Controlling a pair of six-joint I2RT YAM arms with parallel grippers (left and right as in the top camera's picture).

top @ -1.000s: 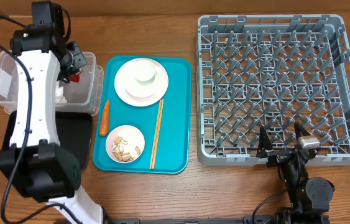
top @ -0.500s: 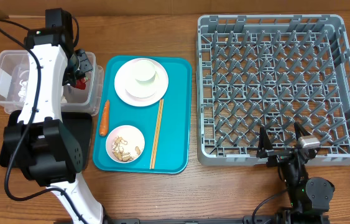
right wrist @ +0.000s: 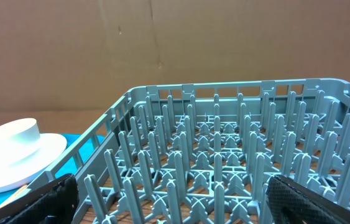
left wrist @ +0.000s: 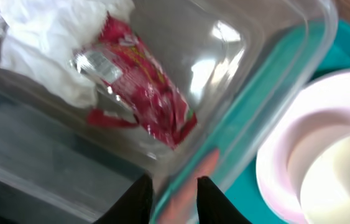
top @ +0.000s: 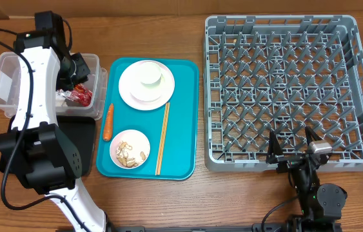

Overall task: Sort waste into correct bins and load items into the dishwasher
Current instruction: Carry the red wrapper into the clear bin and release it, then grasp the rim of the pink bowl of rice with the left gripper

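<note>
The red snack wrapper point(top: 82, 97) point(left wrist: 143, 93) lies loose in the clear tub point(top: 0, 71) point(left wrist: 274, 68), beside the crumpled white napkin point(left wrist: 50, 43). My left gripper point(top: 77, 78) point(left wrist: 175, 199) hovers over the tub's right end, slightly open, with nothing between its fingers. On the teal tray point(top: 184, 129) are the plate point(top: 129, 90) with an upturned bowl point(top: 149, 74), a bowl of peanuts point(top: 130, 149), the chopsticks point(top: 163, 138) and, at its left edge, the carrot point(top: 108, 122). My right gripper point(top: 291, 143) point(right wrist: 168, 199) stands wide open and empty at the near wall of the grey dish rack point(top: 281, 22) point(right wrist: 224, 155).
The black tray point(top: 81, 142) lies in front of the tub, partly under my left arm. Bare wooden table runs along the front edge and between the teal tray and the rack. A cardboard wall stands behind the rack in the right wrist view.
The left gripper has let go of the red wrapper, which now lies in the clear tub; its jaws have parted a little. The right arm has not moved.
</note>
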